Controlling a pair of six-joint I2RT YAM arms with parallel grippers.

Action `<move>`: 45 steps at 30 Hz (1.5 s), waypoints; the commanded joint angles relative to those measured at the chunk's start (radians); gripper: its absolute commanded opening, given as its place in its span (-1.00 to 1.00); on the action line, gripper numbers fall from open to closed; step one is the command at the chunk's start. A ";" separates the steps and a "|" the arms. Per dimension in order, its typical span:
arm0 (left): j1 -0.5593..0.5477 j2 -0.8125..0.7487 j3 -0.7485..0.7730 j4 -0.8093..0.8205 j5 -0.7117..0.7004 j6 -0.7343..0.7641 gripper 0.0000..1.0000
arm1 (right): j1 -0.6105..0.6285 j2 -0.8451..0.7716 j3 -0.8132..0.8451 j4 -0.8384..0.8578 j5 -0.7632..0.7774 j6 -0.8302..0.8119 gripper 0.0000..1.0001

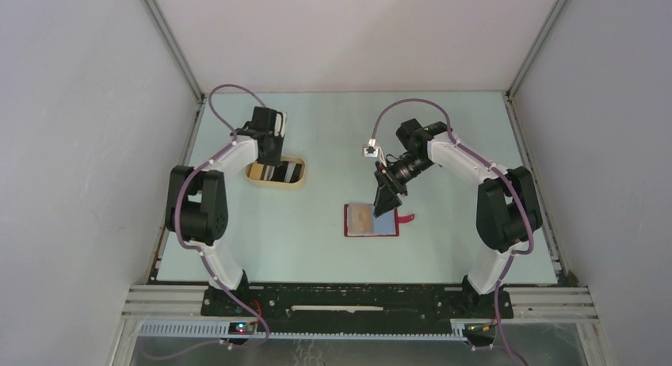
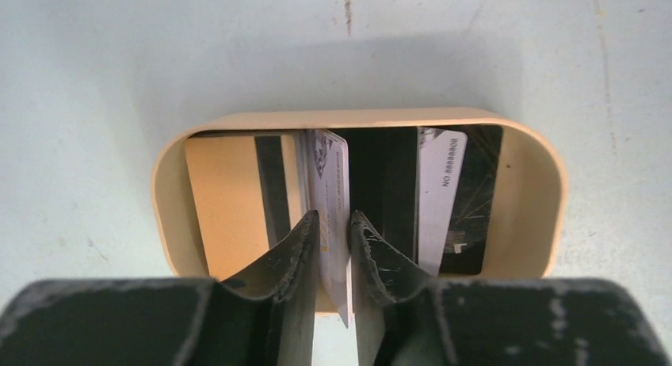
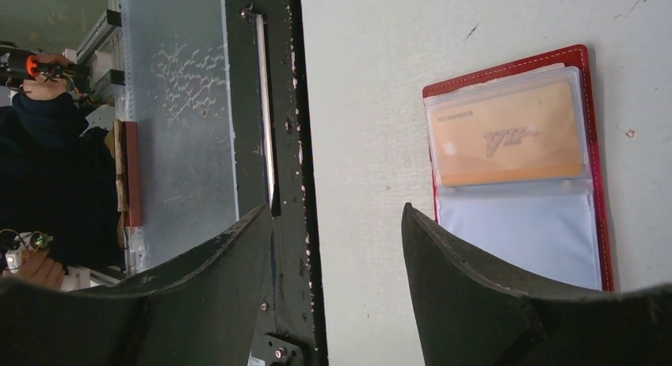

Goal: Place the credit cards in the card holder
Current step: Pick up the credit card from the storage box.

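My left gripper reaches down into the tan oval tray, shut on a whitish credit card that stands on edge between its fingers. More credit cards lie in the tray: a golden-brown one on the left, a whitish one and a dark one on the right. The red card holder lies open flat mid-table, a golden card in one clear sleeve and a pale-blue sleeve beside it. My right gripper hangs open over the holder's right part, nothing between its fingers.
The tray sits at the left of the table, under my left wrist. The holder's red closure tab sticks out to the right. The black base rail runs along the table's near edge. White walls enclose the table.
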 commanded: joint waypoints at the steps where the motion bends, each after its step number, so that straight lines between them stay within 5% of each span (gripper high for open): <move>1: 0.044 -0.050 -0.051 0.023 -0.020 -0.008 -0.53 | -0.004 -0.008 0.036 -0.013 -0.026 -0.028 0.40; 10: 0.076 -0.042 -0.075 0.044 0.031 -0.010 -0.50 | -0.005 -0.007 0.036 -0.017 -0.030 -0.032 0.40; 20: 0.157 -0.030 -0.097 0.108 0.276 -0.083 -0.52 | -0.006 -0.006 0.036 -0.020 -0.030 -0.034 0.40; 45: 0.187 -0.081 -0.120 0.127 0.339 -0.116 -0.71 | -0.011 -0.006 0.036 -0.025 -0.030 -0.040 0.40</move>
